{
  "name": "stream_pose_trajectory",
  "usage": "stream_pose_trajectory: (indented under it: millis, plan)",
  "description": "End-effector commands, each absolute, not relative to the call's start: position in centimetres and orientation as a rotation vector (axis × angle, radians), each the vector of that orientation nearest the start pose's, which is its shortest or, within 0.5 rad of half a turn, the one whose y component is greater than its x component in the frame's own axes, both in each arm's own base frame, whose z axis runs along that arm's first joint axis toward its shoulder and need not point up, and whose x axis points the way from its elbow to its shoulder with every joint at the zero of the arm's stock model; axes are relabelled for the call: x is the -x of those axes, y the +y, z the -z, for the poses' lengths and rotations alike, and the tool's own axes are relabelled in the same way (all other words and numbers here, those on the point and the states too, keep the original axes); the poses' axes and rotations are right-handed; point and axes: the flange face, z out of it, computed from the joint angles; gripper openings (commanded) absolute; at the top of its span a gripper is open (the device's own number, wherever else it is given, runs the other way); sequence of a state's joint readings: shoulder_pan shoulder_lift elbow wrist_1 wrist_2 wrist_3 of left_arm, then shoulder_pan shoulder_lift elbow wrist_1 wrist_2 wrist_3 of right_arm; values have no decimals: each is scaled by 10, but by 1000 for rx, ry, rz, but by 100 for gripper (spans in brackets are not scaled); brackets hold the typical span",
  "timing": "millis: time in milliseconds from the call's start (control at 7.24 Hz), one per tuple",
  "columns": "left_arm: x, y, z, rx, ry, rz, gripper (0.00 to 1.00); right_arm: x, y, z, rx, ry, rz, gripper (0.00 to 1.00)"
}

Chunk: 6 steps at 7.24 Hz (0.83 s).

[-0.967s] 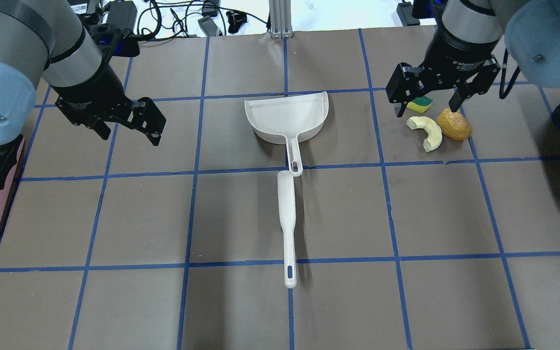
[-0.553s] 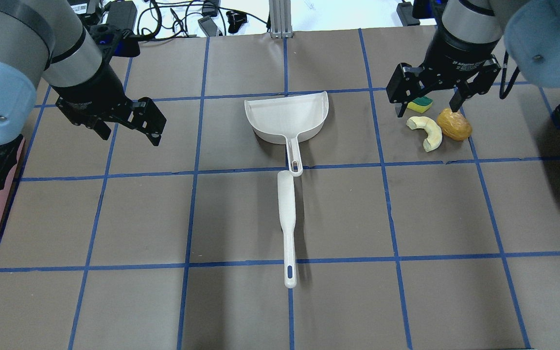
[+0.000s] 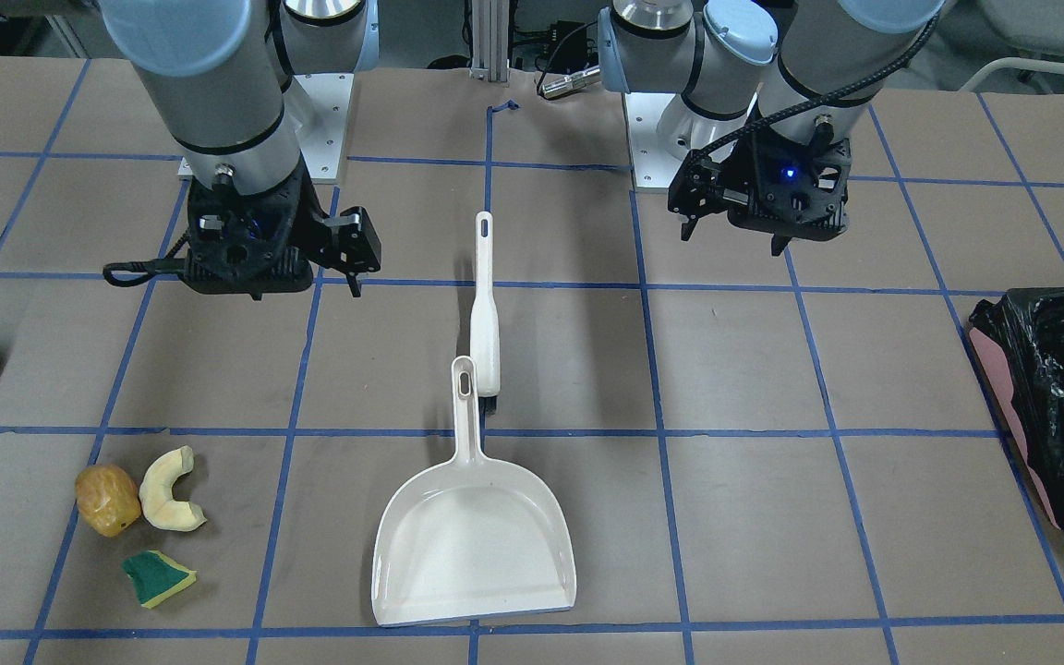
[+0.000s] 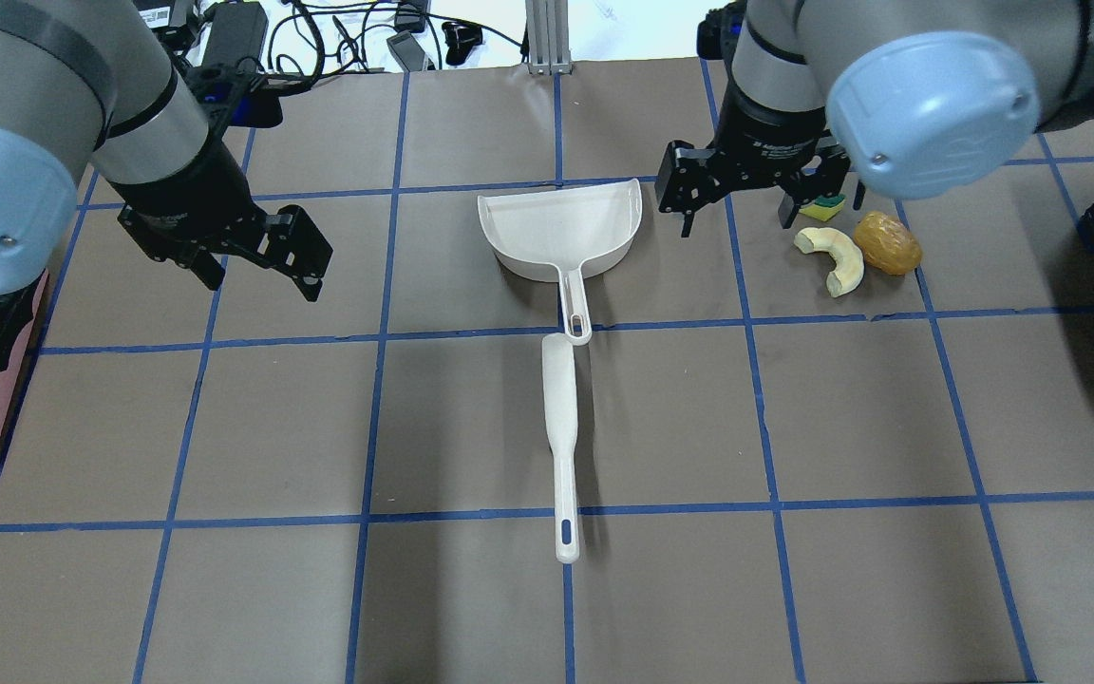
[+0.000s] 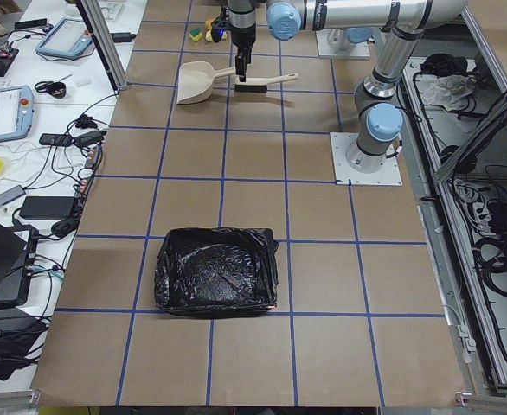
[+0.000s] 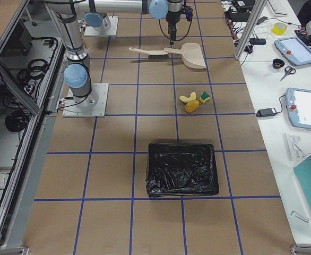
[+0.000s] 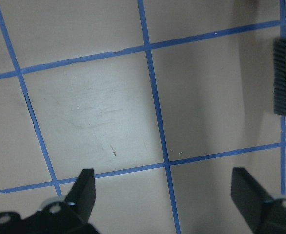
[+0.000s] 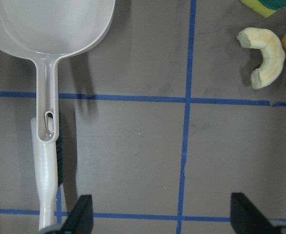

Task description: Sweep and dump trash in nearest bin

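Both tools are hanging released and empty above the counter. The left tool (image 4: 262,275) is hovering at about 9 o'clock from the white plastic dustpan (image 4: 556,226), well apart from it. The right tool (image 4: 735,223) is hovering just off the pan's 3 o'clock side, its fingers spread wide in its wrist view.

The trash is sitting near there, further toward 3 o'clock in the overhead view: a brown-orange potato-like lump (image 4: 887,243), touching or almost touching a pale yellow curved crescent piece (image 4: 837,258), with a green-and-yellow sponge chunk (image 4: 824,206) at their 11 o'clock. The black bin (image 6: 181,145) is standing beyond them at the counter's right end.

The arms appear to be going for the implements, with nothing swept yet. The dustpan's handle is lying over the bristle end of the long white plastic brush (image 4: 561,427), which is stretching away toward 6 o'clock. Lifting the pan first should avoid dragging the brush along. Each handle wants gripping across its narrow width, squarely. The pan's mouth is facing 12 o'clock, so it needs turning toward the scraps, with its lip held flat against the counter. The brush should be starting behind the scraps, since the rounded lump will probably be rolling aside.
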<state>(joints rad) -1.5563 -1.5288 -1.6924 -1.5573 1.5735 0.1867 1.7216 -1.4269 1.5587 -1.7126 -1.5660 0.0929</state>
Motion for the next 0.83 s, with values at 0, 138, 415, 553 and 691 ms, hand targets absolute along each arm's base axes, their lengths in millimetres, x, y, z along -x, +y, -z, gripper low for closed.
stream_pose_trajectory:
  millis: [0, 138, 415, 553, 691]
  plan:
    - [129, -447, -419, -270, 3141, -206, 100, -231, -566, -378, 127, 3129, 71, 100]
    - [130, -429, -406, -272, 3140, -245, 100, -235, -578, -359, 132, 3121, 62, 100]
    - [162, -404, -390, -320, 3170, -280, 100, -242, -617, -332, 161, 3122, 55, 100]
    - [176, -392, -378, -352, 3158, -321, 100, -247, -634, -319, 166, 3127, 42, 100]
    - [187, -381, -361, -395, 3150, -327, 100, -255, -633, -312, 171, 3131, 30, 100]
